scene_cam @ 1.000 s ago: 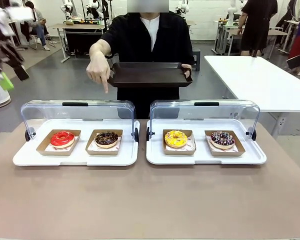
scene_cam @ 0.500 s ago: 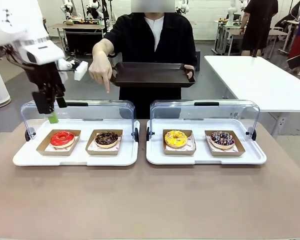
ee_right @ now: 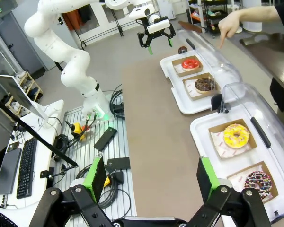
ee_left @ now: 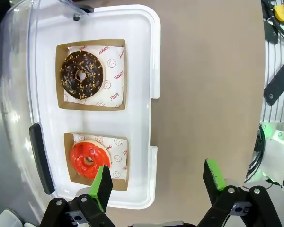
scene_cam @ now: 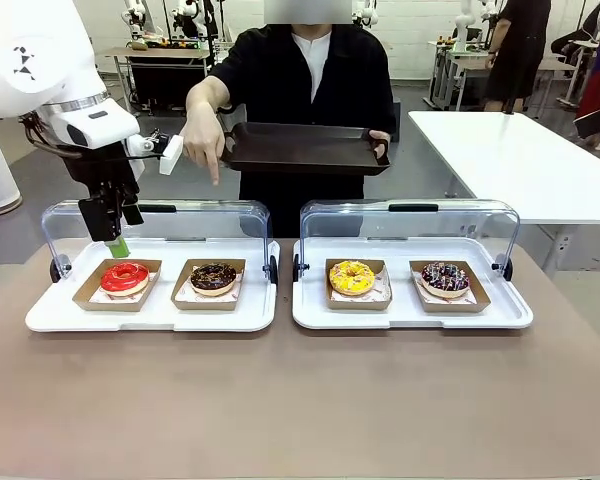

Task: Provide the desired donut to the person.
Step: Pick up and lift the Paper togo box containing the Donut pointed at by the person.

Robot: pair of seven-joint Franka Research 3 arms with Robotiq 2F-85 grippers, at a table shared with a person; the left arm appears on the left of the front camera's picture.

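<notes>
The person [scene_cam: 300, 70] holds a dark brown tray [scene_cam: 305, 150] in one hand. The other hand [scene_cam: 202, 148] points a finger down toward the left case, roughly over the chocolate donut [scene_cam: 213, 277]. Beside that one lies a red donut [scene_cam: 125, 277]. A yellow donut [scene_cam: 351, 277] and a dark sprinkled donut [scene_cam: 445, 278] sit in the right case. My left gripper [scene_cam: 115, 240] hangs open over the red donut's end of the case, with the red donut [ee_left: 89, 159] beside one green pad [ee_left: 103, 187]. My right gripper [ee_right: 150, 178] is open and empty, high over the robot's side.
Both white cases [scene_cam: 40, 318] have their clear lids [scene_cam: 155, 222] folded back on the far side, behind the donuts. Each donut rests in a brown card tray on paper. A white table [scene_cam: 520, 160] stands at the back right. Bare brown tabletop [scene_cam: 300, 400] lies in front of the cases.
My left arm has swung in from the upper left and come down over the left case near the red donut. The person's pointing hand and tray have barely moved.
</notes>
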